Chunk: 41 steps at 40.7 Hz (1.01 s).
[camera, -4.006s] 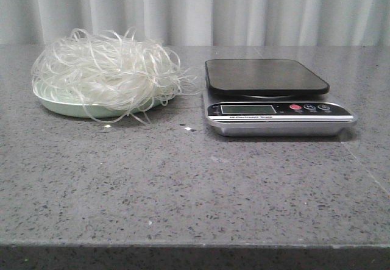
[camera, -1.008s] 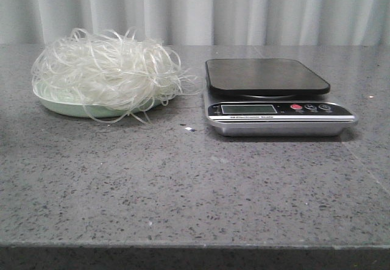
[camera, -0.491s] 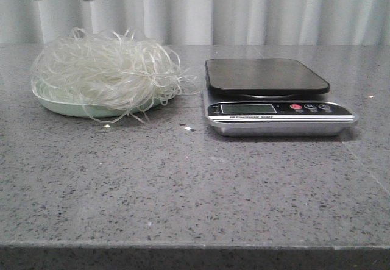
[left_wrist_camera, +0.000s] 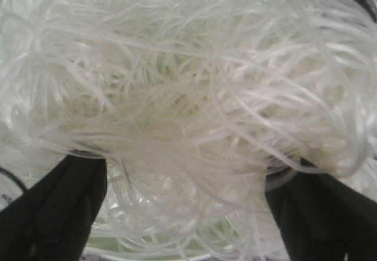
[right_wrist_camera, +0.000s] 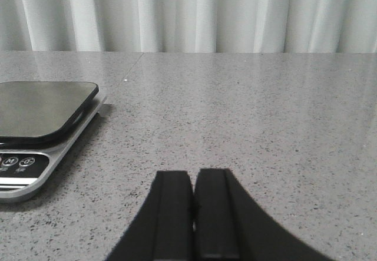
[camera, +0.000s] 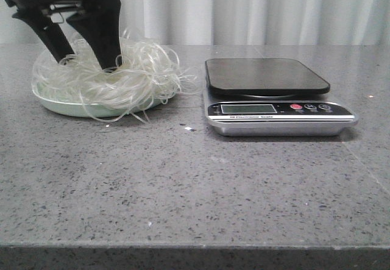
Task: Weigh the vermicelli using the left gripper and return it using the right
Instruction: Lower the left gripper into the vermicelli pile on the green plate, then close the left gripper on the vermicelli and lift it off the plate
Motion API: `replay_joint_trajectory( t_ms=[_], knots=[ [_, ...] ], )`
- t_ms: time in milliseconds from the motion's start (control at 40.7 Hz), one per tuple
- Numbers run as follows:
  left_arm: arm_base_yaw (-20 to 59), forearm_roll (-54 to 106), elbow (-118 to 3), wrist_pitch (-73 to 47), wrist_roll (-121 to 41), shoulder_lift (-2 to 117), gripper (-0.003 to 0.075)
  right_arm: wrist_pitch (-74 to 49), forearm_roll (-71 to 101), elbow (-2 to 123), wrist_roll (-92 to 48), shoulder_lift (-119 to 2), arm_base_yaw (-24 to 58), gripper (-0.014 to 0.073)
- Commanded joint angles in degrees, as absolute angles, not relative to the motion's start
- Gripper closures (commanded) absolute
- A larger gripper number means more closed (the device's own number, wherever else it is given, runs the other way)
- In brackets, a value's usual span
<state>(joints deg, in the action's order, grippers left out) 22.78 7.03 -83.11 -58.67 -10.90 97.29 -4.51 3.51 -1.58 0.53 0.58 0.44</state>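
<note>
My left gripper (camera: 84,63), fingers spread wide, straddles the vermicelli (camera: 131,75) heaped between and below them on the pale green plate (camera: 58,106), while my right gripper (right_wrist_camera: 193,214), fingers pressed together, waits beyond the scale (camera: 277,96).

The only lettering I can find is on the scale (camera: 280,108), right of the middle of the tabletop: a thin line of print runs along its front panel under the display (camera: 248,109), too small for me to read. The display looks blank to me, and the marks on its buttons (right_wrist_camera: 16,162) in my right wrist view are blurred beyond reading.
</note>
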Motion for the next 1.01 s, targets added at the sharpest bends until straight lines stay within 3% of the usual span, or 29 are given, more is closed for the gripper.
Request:
replay_joint_trajectory(
  t_ms=[0,147,295,541,614,983],
  knots=[
    [23.1,7.3,-85.1,-55.2,-10.9,96.5,0.0111,0.7,3.6,-1.2,0.3,1.5,0.3,0.0444],
    [23.1,7.3,-85.1,-53.3,-10.9,98.1,0.0131,0.7,3.6,-1.2,0.3,1.5,0.3,0.0444],
    [23.1,7.3,-85.1,-51.8,-10.7,98.3,0.0230,0.7,3.7,-1.2,0.3,1.5,0.3,0.0444],
    [23.1,7.3,-85.1,-52.5,-10.7,98.3,0.0598,0.7,3.7,-1.2,0.3,1.5,0.3,0.0444],
    [23.1,7.3,-85.1,-52.5,-10.7,98.3,0.0569,0.7,3.7,-1.2,0.3,1.5,0.3,0.0444],
    [23.1,7.3,-85.3,-53.3,-10.7,95.4,0.0580,0.7,3.7,-1.2,0.3,1.5,0.3,0.0444]
  ],
)
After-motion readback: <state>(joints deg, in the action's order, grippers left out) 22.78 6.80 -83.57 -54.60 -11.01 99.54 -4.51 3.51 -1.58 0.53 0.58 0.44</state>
